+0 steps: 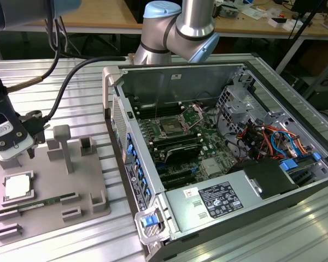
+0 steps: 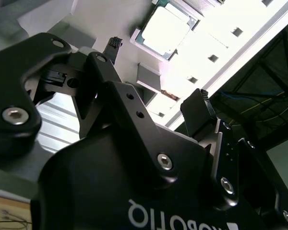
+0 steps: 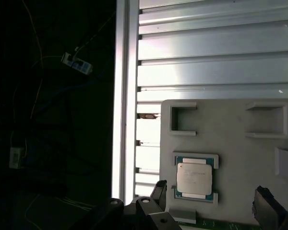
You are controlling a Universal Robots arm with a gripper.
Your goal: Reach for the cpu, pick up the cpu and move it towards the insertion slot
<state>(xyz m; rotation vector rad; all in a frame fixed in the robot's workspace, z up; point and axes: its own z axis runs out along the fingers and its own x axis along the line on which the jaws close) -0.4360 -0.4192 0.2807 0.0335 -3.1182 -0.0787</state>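
Observation:
The cpu (image 1: 16, 186) is a silvery square chip lying flat in a recess of the grey holder plate (image 1: 49, 180), at the exterior view's left. Both wrist views show the cpu (image 3: 194, 178) (image 2: 165, 28) too. My gripper (image 3: 211, 203) (image 2: 156, 76) hangs above it, open, and nothing sits between its black fingertips (image 3: 158, 188). The fingers are apart from the chip. The insertion slot (image 1: 169, 128) is the metal-framed socket on the green board inside the open computer case.
A thin green memory stick (image 1: 35, 206) lies on the holder plate just in front of the cpu. Grey posts (image 1: 63, 144) rise from the plate nearby. The case wall (image 1: 117, 136) stands between the plate and the socket. The ribbed metal table (image 3: 216, 48) runs around the plate.

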